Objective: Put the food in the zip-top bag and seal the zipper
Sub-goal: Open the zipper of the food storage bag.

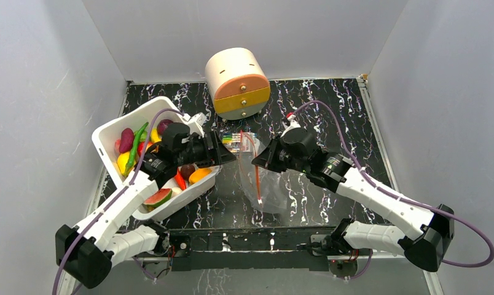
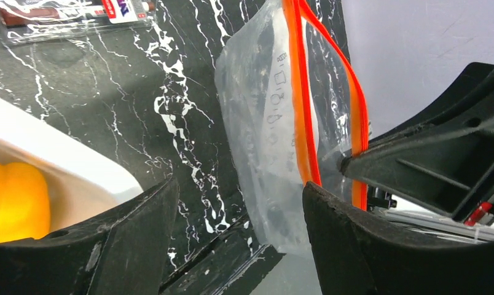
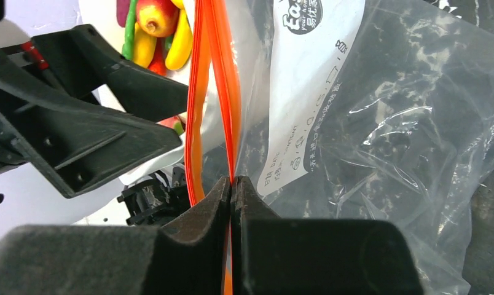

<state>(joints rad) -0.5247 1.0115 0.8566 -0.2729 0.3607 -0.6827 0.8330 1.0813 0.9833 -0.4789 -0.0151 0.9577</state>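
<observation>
Clear crinkly zip-top bag [image 1: 268, 190] — located at the centre of the black marbled desk [image 1: 330, 110], between both arms. Its red-orange zipper strip [image 3: 223, 92] is pinched in the closed right tool [image 3: 232, 184]. The left tool [image 2: 238, 209] is spread wide and empty, just beside the bag mouth. Bright plastic toy food [image 1: 134, 150] lies in the white rectangular bin [image 1: 125, 117] — left of the bag.

The whole worktop [image 1: 330, 104] is seen from high above its near edge; the zip-top bag [image 2: 257, 141] at mid-worktop is shared, close up, by both opposed wrist views.
</observation>
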